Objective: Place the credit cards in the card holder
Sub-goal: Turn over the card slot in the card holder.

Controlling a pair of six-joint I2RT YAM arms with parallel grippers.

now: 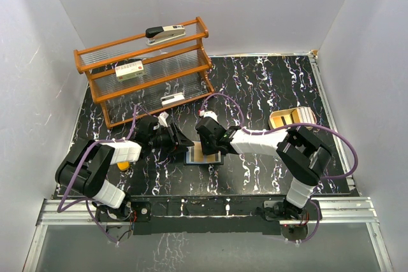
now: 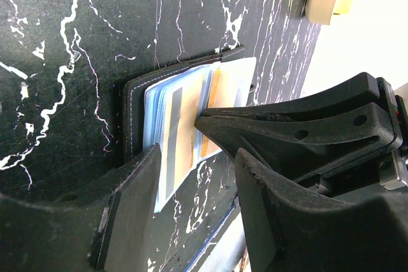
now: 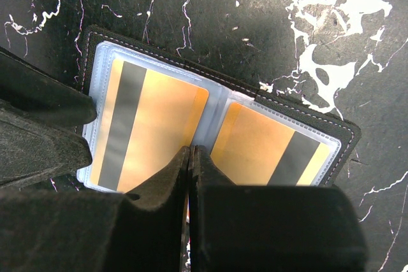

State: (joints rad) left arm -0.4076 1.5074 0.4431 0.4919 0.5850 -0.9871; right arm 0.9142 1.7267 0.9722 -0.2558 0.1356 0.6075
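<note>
Quick read on where you're at: the card holder [image 3: 220,103] is lying open and flat on the worktop [image 1: 268,81], right between your 2 arms. Both credit cards [image 3: 153,125] look to be sitting in its clear pockets, 1 per side, orange with the dark stripe showing. I can't tell whether the left one is pushed fully home.

Your right fingers [image 3: 159,183] are clenched tight together with nothing between them. Their tips are planted on the holder's centre fold, in the gap between the 2 cards. Your left fingers [image 2: 287,138] stand apart and aren't clamping anything that I can see. Their tips sit at the holder's outer left edge, 1 on the pocket page and the other by the black rim.

The bit that matters: the holder's long axis runs left to right, from 1 arm to the other, and the fold crosses it, pointing away from the bases. So the left half lies straight ahead of your left fingers, and that arm is clearly the nearer 1 to it.

My guess is that what's left is either nudging the left card along the long axis toward the fold, or flipping that half over to shut the case. Either way the right tips are on the hinge line, so they pin the holder, but they'd block the flap coming over.
</note>
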